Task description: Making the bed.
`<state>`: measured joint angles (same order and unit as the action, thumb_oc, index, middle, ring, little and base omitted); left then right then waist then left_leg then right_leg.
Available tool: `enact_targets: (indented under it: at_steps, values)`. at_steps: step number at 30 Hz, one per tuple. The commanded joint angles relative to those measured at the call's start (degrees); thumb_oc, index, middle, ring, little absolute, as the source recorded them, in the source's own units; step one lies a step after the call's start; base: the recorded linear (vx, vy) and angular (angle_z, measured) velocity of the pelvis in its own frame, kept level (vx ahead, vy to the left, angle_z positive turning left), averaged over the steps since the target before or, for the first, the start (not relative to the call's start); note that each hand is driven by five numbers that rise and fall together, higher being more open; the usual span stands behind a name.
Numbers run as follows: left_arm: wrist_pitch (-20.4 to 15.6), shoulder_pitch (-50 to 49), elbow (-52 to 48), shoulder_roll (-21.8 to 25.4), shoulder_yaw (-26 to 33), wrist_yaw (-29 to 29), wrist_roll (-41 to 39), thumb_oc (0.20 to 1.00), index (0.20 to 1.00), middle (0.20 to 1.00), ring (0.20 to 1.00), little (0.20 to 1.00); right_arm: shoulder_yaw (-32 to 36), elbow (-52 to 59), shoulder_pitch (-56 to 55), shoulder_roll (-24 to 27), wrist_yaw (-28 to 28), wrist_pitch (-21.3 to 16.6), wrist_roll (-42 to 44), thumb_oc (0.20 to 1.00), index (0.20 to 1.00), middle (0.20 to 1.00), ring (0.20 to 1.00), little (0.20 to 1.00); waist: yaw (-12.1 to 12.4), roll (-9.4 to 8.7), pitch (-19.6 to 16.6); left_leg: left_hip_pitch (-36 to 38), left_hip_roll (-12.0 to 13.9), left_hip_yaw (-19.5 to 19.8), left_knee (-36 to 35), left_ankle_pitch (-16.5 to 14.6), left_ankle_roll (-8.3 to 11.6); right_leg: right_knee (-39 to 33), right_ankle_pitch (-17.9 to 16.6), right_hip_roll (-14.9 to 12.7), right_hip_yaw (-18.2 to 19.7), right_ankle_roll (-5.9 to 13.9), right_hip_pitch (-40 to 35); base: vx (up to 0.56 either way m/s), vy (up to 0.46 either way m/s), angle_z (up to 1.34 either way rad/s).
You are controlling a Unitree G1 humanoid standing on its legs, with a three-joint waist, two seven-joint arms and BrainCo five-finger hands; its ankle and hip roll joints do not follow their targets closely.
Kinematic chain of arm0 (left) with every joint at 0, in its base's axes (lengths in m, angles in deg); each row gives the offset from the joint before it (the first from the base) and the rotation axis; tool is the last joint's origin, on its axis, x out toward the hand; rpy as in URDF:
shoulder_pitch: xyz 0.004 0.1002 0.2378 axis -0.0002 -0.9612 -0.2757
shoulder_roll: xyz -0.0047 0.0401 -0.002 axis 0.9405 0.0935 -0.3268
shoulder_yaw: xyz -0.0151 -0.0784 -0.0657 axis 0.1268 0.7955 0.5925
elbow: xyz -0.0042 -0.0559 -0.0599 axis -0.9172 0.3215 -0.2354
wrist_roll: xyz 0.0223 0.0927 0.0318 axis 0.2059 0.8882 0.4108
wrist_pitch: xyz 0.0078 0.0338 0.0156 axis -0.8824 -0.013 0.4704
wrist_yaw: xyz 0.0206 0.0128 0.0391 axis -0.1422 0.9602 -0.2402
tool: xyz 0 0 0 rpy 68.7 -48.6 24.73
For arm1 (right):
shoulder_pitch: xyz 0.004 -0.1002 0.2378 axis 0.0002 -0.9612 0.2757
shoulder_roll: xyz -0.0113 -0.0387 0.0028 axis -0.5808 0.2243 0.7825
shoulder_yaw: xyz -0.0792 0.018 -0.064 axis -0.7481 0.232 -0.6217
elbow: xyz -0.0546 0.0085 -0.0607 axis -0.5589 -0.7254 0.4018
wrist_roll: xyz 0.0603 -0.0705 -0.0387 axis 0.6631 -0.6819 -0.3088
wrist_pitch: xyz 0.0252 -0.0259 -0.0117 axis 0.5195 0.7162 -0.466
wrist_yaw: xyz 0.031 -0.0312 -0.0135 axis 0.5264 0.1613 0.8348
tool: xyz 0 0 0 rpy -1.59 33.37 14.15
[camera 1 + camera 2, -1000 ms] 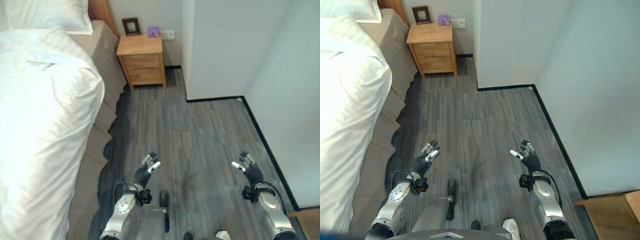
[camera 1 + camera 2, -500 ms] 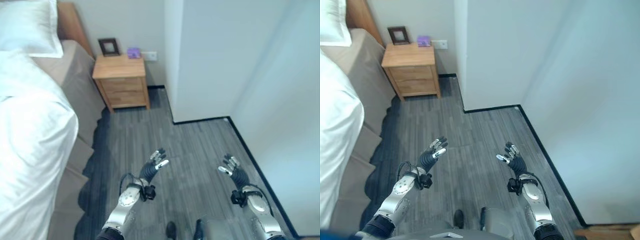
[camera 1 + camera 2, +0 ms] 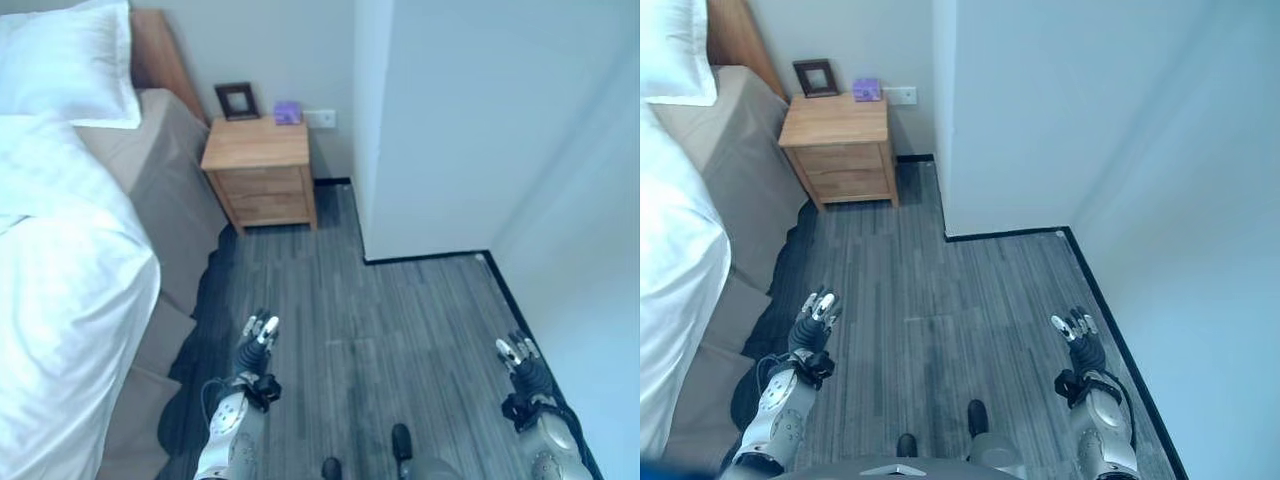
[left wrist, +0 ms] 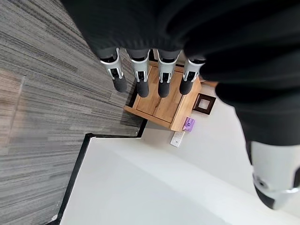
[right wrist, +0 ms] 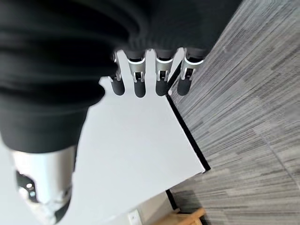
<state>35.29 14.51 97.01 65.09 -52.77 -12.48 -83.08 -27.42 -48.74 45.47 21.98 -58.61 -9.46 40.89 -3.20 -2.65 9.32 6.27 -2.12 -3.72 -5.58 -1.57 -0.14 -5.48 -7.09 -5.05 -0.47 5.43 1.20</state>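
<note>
The white duvet lies on the bed, off to the outer side of the left hand, which is nearer. The right hand is well apart. Both hands' fingers are straight, holding nothing.

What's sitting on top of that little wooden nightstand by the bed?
The nightstand carries a dark picture frame and a small purple object at the back, by the wall. Its drawers are closed, contents hidden.

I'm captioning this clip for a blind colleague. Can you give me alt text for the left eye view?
Both robot hands, left hand and right hand, hang open and empty over grey plank floor, touching nothing. To the robot's left stands a bed with a rumpled white duvet and pillow; beyond it, a wooden nightstand.
</note>
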Motion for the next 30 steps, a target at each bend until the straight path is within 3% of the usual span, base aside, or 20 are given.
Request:
enact_targets:
  at_steps: [1, 3, 5, 7, 8, 9, 12, 15, 16, 17, 18, 19, 20, 22, 24, 25, 26, 27, 29, 30]
  values:
    - [-3.61, 2.24, 0.56, 2.07, 2.6, -1.81, 1.53, 1.0, 1.0, 1.0, 1.0, 1.0, -2.2, 2.92, 4.75, 1.83, 0.63, -2.7, 0.15, 1.0, 1.0, 1.0, 1.0, 1.0, 0.68, 1.51, 0.57, -2.74, 2.44, -4.82, 4.0, -0.37, 0.13, 18.76, 6.85, -2.05, -4.91, 3.24, 3.18, -0.01, 0.151, 0.01]
    - [-3.76, 1.25, 1.31, 2.53, 4.63, -2.88, 2.07, 1.0, 1.0, 1.0, 1.0, 1.0, -3.96, 4.14, 5.86, 0.92, 1.07, -2.79, -0.52, 1.0, 1.0, 1.0, 1.0, 1.0, 1.08, 2.68, 2.66, 0.32, 1.52, -4.94, 3.66, -2.12, -1.68, 33.34, 0.9, -3.71, -6.12, 4.57, 9.32, 0.09, 0.206, -0.03]
    - [-3.94, 1.16, 1.28, 2.69, 5.07, -2.96, 2.04, 1.0, 1.0, 1.0, 1.0, 1.0, -4.22, 3.98, 6.05, 0.8, 1.19, -2.68, -0.67, 1.0, 1.0, 1.0, 1.0, 1.0, 0.64, 2.91, 3.16, 1.59, 1.49, -4.36, 2.75, -2.28, -1.7, 34.36, -0.02, -2.99, -5.02, 4.91, 11.98, 0.21, 0.105, -0.15]
    - [-4.14, 1.07, 1.1, 2.47, 5.71, -2.75, 1.07, 1.0, 1.0, 1.0, 1.0, 1.0, -4.11, 4.09, 5.77, 0.97, 1.37, -2.46, -1.15, 1.0, 1.0, 1.0, 1.0, 1.0, -0.17, 3.26, 3.4, 4.18, 1.67, -2.97, 1.19, -2.88, -1.27, 30.87, 0.55, -2.13, -3.3, 4.75, 15.24, 0.39, 0.012, -0.1]
    - [-4.54, 1.77, 0.41, 2.48, 5.96, -2.18, -0.79, 1.0, 1.0, 1.0, 1.0, 1.0, -2.92, 3.93, 4.97, 1.67, 1.31, -2.68, -1.36, 1.0, 1.0, 1.0, 1.0, 1.0, -1.86, 2.95, 3.43, 6.48, 1.28, -0.86, 0.74, -4.4, -0.41, 21.49, -0.52, -1.85, 0.12, 4.75, 18.49, 0.32, -0.035, 0.07]
    - [-4.57, 1.78, 0.46, 2.44, 5.94, -2.14, -0.83, 1.0, 1.0, 1.0, 1.0, 1.0, -2.9, 3.92, 4.95, 1.74, 1.33, -2.69, -1.35, 1.0, 1.0, 1.0, 1.0, 1.0, -1.98, 3.33, 3.62, 6.8, 1.64, -0.75, 0.73, -4.63, -0.38, 21.03, -0.57, -1.61, -0.2, 4.76, 17.88, 0.5, -0.072, 0.4]
    - [-5.48, 4.94, 0.45, 2.85, 4.91, -2.34, -1.79, 1.0, 1.0, 1.0, 1.0, 1.0, -1.26, 3.06, 3.08, 1.35, 1.01, -2.55, -1.44, 1.0, 1.0, 1.0, 1.0, 1.0, -5.11, 2.89, 3.37, 12.17, 3.28, 2.05, 0.58, -8.67, 2.1, 5.84, -4.11, -3.68, 0.07, 6.5, 19.97, 0.61, -0.152, 0.34]
    - [-6.28, 5.61, -0.25, 2.65, 4.92, -2.64, -1.76, 1.0, 1.0, 1.0, 1.0, 1.0, -1.0, 3.1, 2.21, 1.62, 1.36, -2.5, -3.05, 1.0, 1.0, 1.0, 1.0, 1.0, -6.26, 2.85, 2.52, 15.87, 5.21, 2.87, 0.58, -9.48, 3.14, 5.85, -5.46, -3.79, -1.66, 7.32, 20.07, 0.49, -0.172, 0.65]
    - [-6.19, 5.74, -0.54, 2.35, 4.58, -2.35, -2.29, 1.0, 1.0, 1.0, 1.0, 1.0, -1.12, 3.61, 1.8, 1.93, 1.61, -2.29, -3.24, 1.0, 1.0, 1.0, 1.0, 1.0, -6.3, 2.9, 1.53, 16.13, 6.61, 3.63, 2.06, -7.31, 4.02, 7.52, -4.54, -3.42, -2.41, 6.76, 19.1, 1.03, -0.532, 0.51]
    - [-6.3, 4.97, -0.4, 1.14, 4.87, -2.31, -4.11, 1.0, 1.0, 1.0, 1.0, 1.0, -2.96, 2.88, 2.39, 3.23, 1.67, -2.58, -4.08, 1.0, 1.0, 1.0, 1.0, 1.0, -6.24, 2.78, 0.25, 10.19, 10.34, 3.99, 23.1, 6.5, 6.56, 10.48, -3.06, 0.47, -1.96, 2.69, 15.31, 0.79, -0.443, 0.28]
    - [-6.3, 4.97, -0.4, 1.16, 4.89, -2.31, -4.11, 1.0, 1.0, 1.0, 1.0, 1.0, -2.98, 2.88, 2.4, 3.21, 1.67, -2.59, -4.07, 1.0, 1.0, 1.0, 1.0, 1.0, -6.37, 2.64, 0.1, 9.94, 10.19, 4.14, 23.13, 6.61, 6.55, 10.43, -3.14, 0.28, -2.0, 2.69, 15.45, 0.83, -0.546, 0.57]
    - [-6.08, 5.36, 0.07, 0.7, 5.26, -3.19, -5.65, 1.0, 1.0, 1.0, 1.0, 1.0, -3.6, 3.48, 2.96, 3.66, 1.84, -2.57, -3.42, 1.0, 1.0, 1.0, 1.0, 1.0, -5.99, 1.55, -0.14, 4.69, 12.03, 2.8, 34.21, 12.76, 6.58, 10.65, -1.27, 0.76, -2.89, 0.46, 12.59, 0.62, -0.587, 0.42]
    - [-6.22, 6.64, -0.62, 0.49, 5.25, -2.71, -8.45, 1.0, 1.0, 1.0, 1.0, 1.0, -4.43, 5.05, 3.74, 4.2, 2.27, -3.63, -1.18, 1.0, 1.0, 1.0, 1.0, 1.0, -3.44, -1.2, 1.56, -5.89, 13.48, -0.16, 49.79, 14.05, 4.55, 9.45, 1.52, 1.53, -3.12, -3.26, 6.08, 0.84, -0.739, 0.21]
    - [-5.8, 6.97, -1.02, 0.47, 4.48, -2.58, -7.79, 1.0, 1.0, 1.0, 1.0, 1.0, -4.98, 5.43, 4.74, 6.17, 1.35, -3.29, -3.87, 1.0, 1.0, 1.0, 1.0, 1.0, -1.03, -3.27, 2.61, -14.1, 12.36, -1.33, 54.33, 10.31, 3.39, 7.71, 3.46, 1.29, -3.29, -4.06, 1.4, 0.8, -0.47, 0.05]
    - [-5.89, 6.97, -0.06, 0.5, 4.63, -1.6, -8.01, 1.0, 1.0, 1.0, 1.0, 1.0, -7.39, 7.16, 9.2, 10.1, 2.7, -2.22, -7.93, 1.0, 1.0, 1.0, 1.0, 1.0, 2.5, -3.01, 2.3, -21.36, 10.48, -5.9, 41.86, 8.33, 4.58, 5.19, 6.15, 1.27, -4.22, -3.29, -5.62, 0.98, -0.164, 0.5]
    - [-6.17, 5.82, 0.78, 0.38, 5.2, -1.22, -7.96, 1.0, 1.0, 1.0, 1.0, 1.0, -8.59, 8.55, 10.23, 11.41, 3.64, -2.24, -9.66, 1.0, 1.0, 1.0, 1.0, 1.0, 4.18, -2.84, 1.53, -21.78, 9.05, -9.28, 29.96, 9.94, 4.34, 4.45, 7.77, 1.57, -4.35, -2.71, -8.28, 1.61, -0.125, 0.39]
    - [-6.93, 4.3, 1.52, 0.62, 6.44, -2.54, -6.56, 1.0, 1.0, 1.0, 1.0, 1.0, -11.74, 7.59, 14.5, 10.84, 4.23, -1.79, -11.05, 1.0, 1.0, 1.0, 1.0, 1.0, 6.75, -0.78, -1.3, -18.5, 2.86, -17.87, 8.01, 12.38, 3.55, 5.57, 12.06, 5.66, -4.99, -1.66, -15.09, 1.73, -0.102, 0.3]
    - [-7.23, 3.08, 0.39, 1.8, 8.41, -3.47, -3.64, 1.0, 1.0, 1.0, 1.0, 1.0, -16.11, 7.79, 17.72, 8.52, 6.09, -1.02, -11.48, 1.0, 1.0, 1.0, 1.0, 1.0, 9.62, -1.21, -2.21, -14.2, 0.88, -15.7, 6.33, 8.99, -1.29, 17.84, 9.61, 5.38, -6.77, 1.26, -12.52, 1.46, -0.052, 0.58]
    - [-6.93, 3.33, 0.05, 1.51, 9.15, -5.42, -3.95, 1.0, 1.0, 1.0, 1.0, 1.0, -18.2, 7.6, 18.13, 7.15, 7.07, -0.17, -13.99, 1.0, 1.0, 1.0, 1.0, 1.0, 9.88, -1.33, -2.48, -10.41, 0.22, -15.15, 4.98, 6.75, -3.69, 37.58, -2.02, 3.8, -7.67, 8.55, -5.55, 0.6, 0.0, 1.08]
    - [-8.06, 5.26, -0.2, 1.89, 8.76, -6.16, -4.22, 1.0, 1.0, 1.0, 1.0, 1.0, -20.03, 7.32, 19.59, 6.07, 7.26, 0.27, -14.39, 1.0, 1.0, 1.0, 1.0, 1.0, 7.79, -0.26, -1.02, -7.24, 0.94, -11.32, 5.22, 5.52, -4.17, 45.62, -1.06, 3.27, -4.98, 7.85, 1.49, 0.53, -0.115, 1.3]
